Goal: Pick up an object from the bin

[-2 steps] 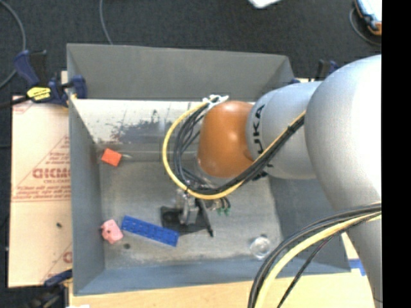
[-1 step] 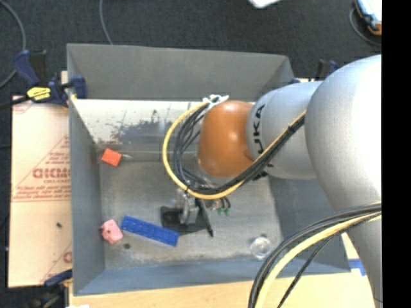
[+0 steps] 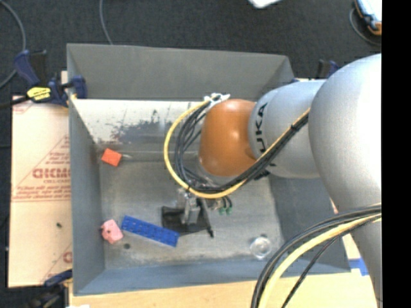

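My gripper (image 3: 190,214) hangs low over the bin floor, a little front of centre, below the arm's orange cover. A long flat blue bar (image 3: 150,231) lies on the floor just to its left; the bar's right end reaches almost under the gripper. A small pink block (image 3: 112,231) sits at the bar's left end, near the bin's left wall. Just right of the gripper a tiny green piece (image 3: 223,208) shows.
An orange cube (image 3: 111,158) rests at the back left of the floor, by the sloping wall. A clear round thing (image 3: 260,245) lies near the front right corner. The arm and its cables cover the bin's right side.
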Controlling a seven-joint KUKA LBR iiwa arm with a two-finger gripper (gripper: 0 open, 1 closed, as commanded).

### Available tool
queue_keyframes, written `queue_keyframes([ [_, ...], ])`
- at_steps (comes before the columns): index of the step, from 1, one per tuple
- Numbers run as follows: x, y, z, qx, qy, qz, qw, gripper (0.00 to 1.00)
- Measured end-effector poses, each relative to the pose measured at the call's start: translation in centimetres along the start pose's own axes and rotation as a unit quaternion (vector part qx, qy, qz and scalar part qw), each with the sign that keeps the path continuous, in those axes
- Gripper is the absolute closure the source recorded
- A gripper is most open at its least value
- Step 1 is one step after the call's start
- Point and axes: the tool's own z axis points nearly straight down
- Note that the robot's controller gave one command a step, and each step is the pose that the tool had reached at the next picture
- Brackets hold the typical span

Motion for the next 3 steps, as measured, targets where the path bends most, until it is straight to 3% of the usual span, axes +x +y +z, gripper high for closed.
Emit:
queue_keyframes([
  [1,0.1,0.0,-2.2,0.000,0.0026,0.000,1.0000,1.00],
  [3,-0.2,0.0,-6.4,0.000,-0.0024,0.000,1.0000,1.00],
])
